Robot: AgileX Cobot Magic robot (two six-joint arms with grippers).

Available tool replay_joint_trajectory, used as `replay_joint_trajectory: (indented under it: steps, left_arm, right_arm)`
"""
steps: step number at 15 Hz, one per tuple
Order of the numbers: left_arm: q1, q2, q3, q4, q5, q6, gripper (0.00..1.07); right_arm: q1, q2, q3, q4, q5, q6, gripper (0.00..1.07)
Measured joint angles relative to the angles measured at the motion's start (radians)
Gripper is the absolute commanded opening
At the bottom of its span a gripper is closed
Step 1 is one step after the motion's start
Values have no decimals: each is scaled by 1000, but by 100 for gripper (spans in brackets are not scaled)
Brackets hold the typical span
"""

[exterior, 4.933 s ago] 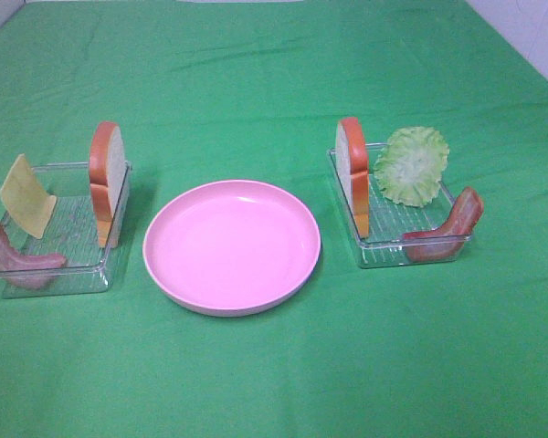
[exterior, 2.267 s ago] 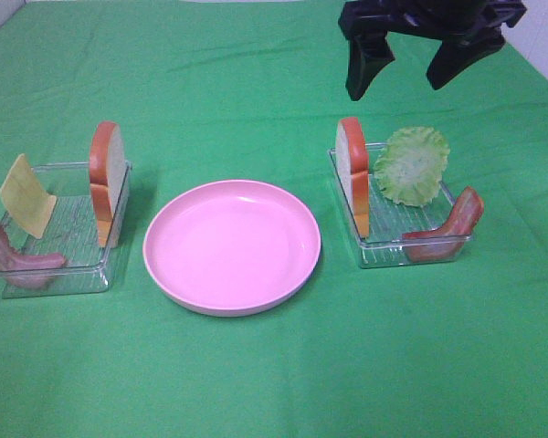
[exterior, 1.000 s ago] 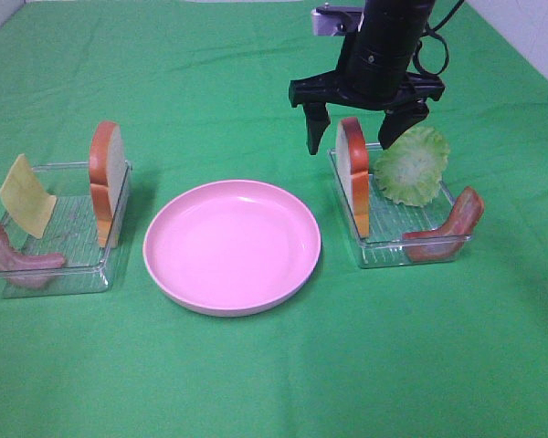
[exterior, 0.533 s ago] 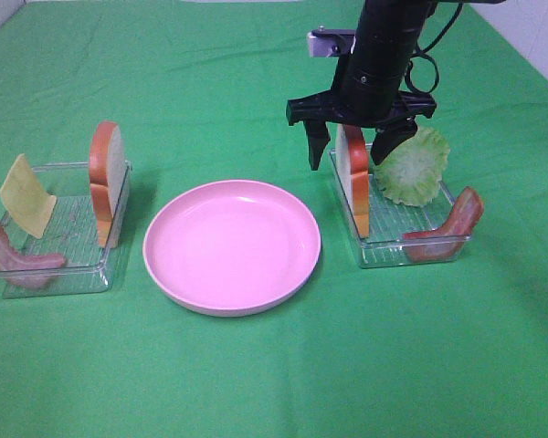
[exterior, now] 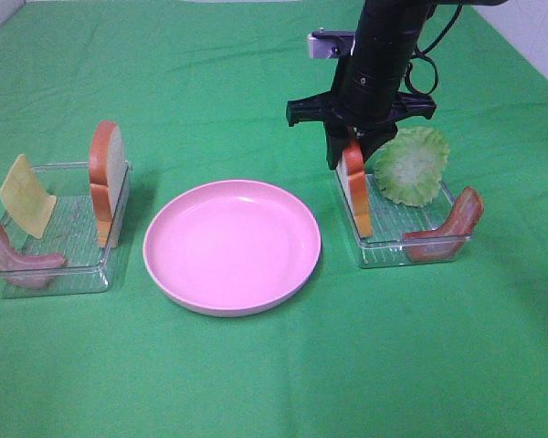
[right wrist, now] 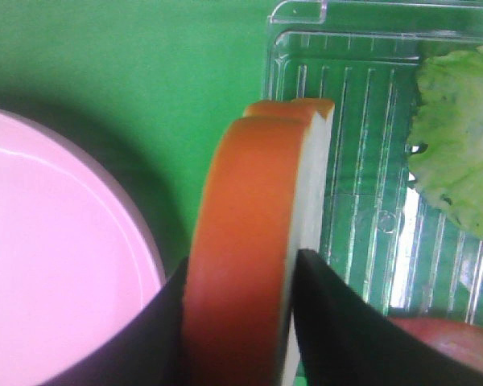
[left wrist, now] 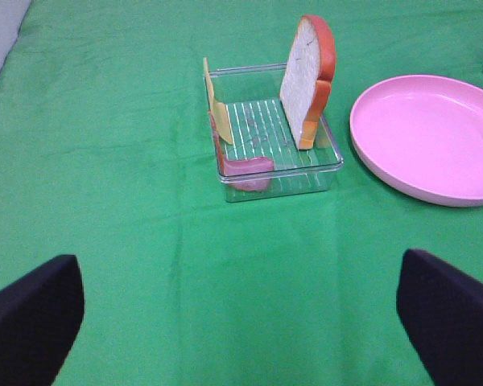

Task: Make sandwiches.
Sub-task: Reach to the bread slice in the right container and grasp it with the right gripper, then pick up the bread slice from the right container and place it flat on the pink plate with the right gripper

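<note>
No stacked sandwich is in view; the parts lie apart. My right gripper [exterior: 352, 157] is shut on the upright bread slice [exterior: 357, 193] standing in the right clear tray [exterior: 411, 261]. In the right wrist view the gripper [right wrist: 243, 273] pinches that slice [right wrist: 258, 169] between its fingers [right wrist: 157, 338]. Pale green lettuce [exterior: 411, 164] and a bacon strip [exterior: 447, 228] share that tray. The left tray [exterior: 59, 285] holds a second bread slice [exterior: 107, 178], yellow cheese [exterior: 26, 196] and bacon [exterior: 18, 257]. My left gripper [left wrist: 237, 269] is open, well back from the left tray [left wrist: 278, 178].
A round pink plate [exterior: 231, 246] sits between the two trays on the green cloth [exterior: 274, 383]; it also shows in the left wrist view [left wrist: 431, 137] and the right wrist view [right wrist: 56, 265].
My right arm came in from the back, lowered over the right tray with its fingers spread around the bread slice, then closed on the slice. The left side has not changed.
</note>
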Motion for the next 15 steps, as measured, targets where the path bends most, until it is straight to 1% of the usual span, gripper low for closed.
replay_joint_trajectory:
  steps: [1, 7, 9, 11, 13, 15]
  left_arm:
    - [0, 0, 0, 0, 0, 0, 100]
    - [0, 0, 0, 0, 0, 0, 100]
    - [0, 0, 0, 0, 0, 0, 100]
    - [0, 0, 0, 0, 0, 0, 100]
    - [0, 0, 0, 0, 0, 0, 100]
    - [0, 0, 0, 0, 0, 0, 100]
  right_arm:
    - [0, 0, 0, -7, 7, 2, 28]
    - [0, -2, 0, -25, 18, 2, 28]
    - [0, -5, 0, -33, 27, 2, 24]
    - [0, -7, -3, -36, 36, 2, 23]
    - [0, -13, -36, -37, 61, 1, 23]
    - [0, -15, -61, -37, 81, 1, 20]
